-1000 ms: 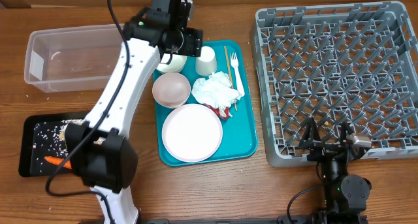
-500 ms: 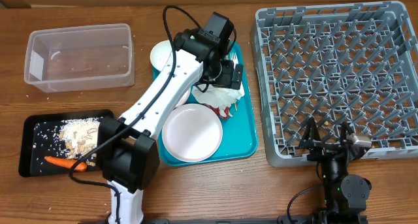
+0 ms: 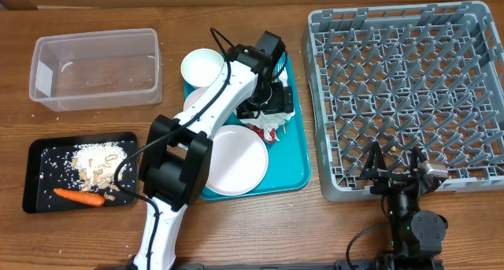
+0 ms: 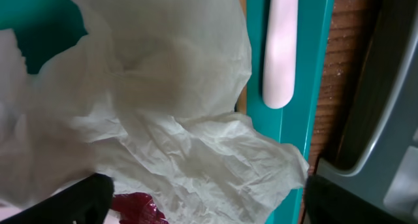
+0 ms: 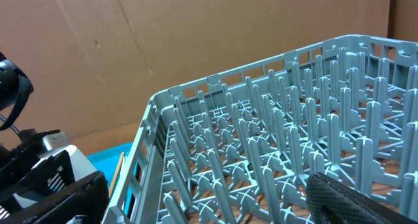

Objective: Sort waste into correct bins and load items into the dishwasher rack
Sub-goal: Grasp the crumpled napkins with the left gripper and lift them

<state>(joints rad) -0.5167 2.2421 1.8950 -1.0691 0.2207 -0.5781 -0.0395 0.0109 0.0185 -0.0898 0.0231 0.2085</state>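
My left gripper [image 3: 266, 106] hangs open low over the crumpled white napkin [image 4: 163, 106] on the teal tray [image 3: 291, 171]. Its fingers [image 4: 72, 201] stand on either side of the napkin without closing on it. The red wrapper [image 4: 134, 208] pokes out under the napkin near the left finger. One white bowl [image 3: 203, 65] sits at the tray's back and the white plate [image 3: 236, 161] at its front. The second bowl is partly hidden and the cup is hidden under the arm. The carrot [image 3: 79, 197] and crumbs [image 3: 94, 161] lie in the black tray [image 3: 39, 193]. My right gripper [image 3: 398, 171] is open and empty at the grey rack's [image 3: 409, 81] front edge.
The clear tub [image 3: 94, 69] stands at the back left, above the black tray. A white plastic fork [image 4: 279, 48] lies along the teal tray's right rim, close to the rack wall [image 4: 385, 119]. The wooden stick [image 5: 116, 172] shows on the teal tray past the rack [image 5: 281, 139].
My left arm has swung from the tray's back left across to the right and come down over the napkin. The back bowl is now uncovered. The right arm has not moved.
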